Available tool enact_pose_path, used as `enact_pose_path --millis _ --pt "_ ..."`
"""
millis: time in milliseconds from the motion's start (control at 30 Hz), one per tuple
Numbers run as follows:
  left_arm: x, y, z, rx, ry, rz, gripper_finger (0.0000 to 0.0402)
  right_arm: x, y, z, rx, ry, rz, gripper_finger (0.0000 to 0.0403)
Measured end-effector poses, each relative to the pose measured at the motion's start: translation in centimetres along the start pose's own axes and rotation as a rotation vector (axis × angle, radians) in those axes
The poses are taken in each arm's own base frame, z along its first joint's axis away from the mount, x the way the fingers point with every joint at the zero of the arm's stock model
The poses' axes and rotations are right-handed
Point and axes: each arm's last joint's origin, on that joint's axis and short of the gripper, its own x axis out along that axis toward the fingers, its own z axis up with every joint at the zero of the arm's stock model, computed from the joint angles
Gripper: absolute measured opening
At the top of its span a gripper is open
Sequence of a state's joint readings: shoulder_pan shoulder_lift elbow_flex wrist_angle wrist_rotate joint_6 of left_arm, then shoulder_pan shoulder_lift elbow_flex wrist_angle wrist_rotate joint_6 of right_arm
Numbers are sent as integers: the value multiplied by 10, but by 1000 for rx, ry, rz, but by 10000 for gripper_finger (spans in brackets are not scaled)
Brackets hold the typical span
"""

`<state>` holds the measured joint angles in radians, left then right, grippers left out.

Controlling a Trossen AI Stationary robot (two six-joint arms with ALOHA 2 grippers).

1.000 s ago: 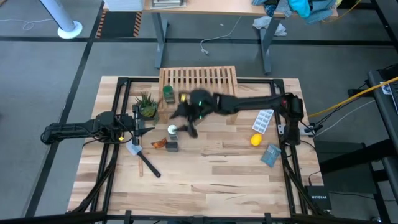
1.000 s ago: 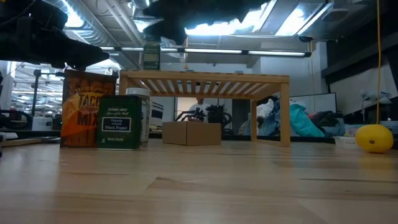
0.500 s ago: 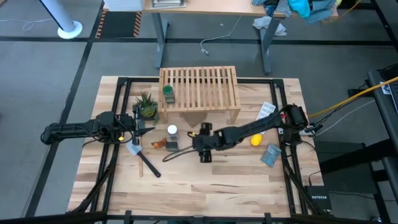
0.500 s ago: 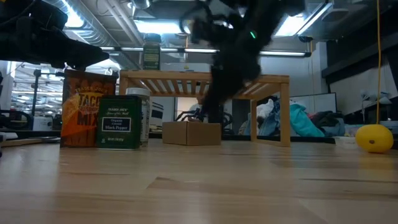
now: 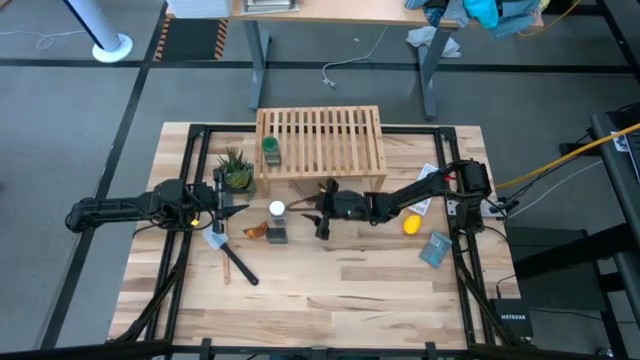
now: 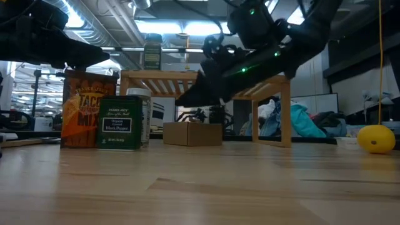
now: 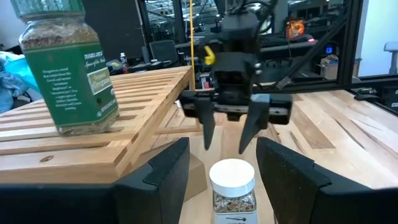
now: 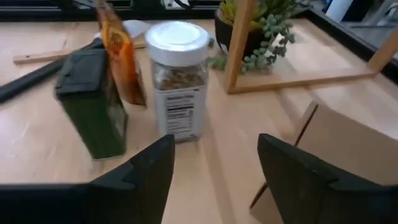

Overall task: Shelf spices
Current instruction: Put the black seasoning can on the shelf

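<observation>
The light-wood shelf (image 5: 320,140) stands at the far middle, and a green-lidded jar (image 5: 270,150) stands on its slatted top near the left end. On the table in front of it stand a white-capped jar (image 8: 180,81), a dark tin (image 8: 93,112) and an orange packet (image 8: 118,56). My right gripper (image 5: 308,215) hangs low to the right of the white-capped jar. It is open, points toward the jar and touches nothing. My left gripper (image 5: 232,208) waits open at the left, level, with the same jar beyond its fingers (image 7: 233,186).
A potted plant (image 5: 237,170) stands left of the shelf, and a small cardboard box (image 5: 318,188) sits under it. A yellow lemon-like ball (image 5: 411,225) and two flat packets (image 5: 435,248) lie at the right. A dark stick (image 5: 238,265) lies near the left arm.
My right gripper has swung from high over the shelf's front edge toward the table's near side and come down. It has tipped up from steeply down to a gentler downward slant. It now points left at the white-capped jar. The jars and the tin have stayed put.
</observation>
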<state>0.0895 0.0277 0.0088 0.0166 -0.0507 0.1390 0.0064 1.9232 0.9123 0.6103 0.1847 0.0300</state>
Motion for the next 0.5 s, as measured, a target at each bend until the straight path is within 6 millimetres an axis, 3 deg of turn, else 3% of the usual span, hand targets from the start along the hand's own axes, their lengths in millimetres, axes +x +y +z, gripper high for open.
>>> enact_pose_path --millis 133,500 --pt "0 0 0 2 0 0 180 10 -10 1 67 -34 47 233" --pt "0 0 0 -1 0 -1 180 20 4 4 60 -36 119 234"
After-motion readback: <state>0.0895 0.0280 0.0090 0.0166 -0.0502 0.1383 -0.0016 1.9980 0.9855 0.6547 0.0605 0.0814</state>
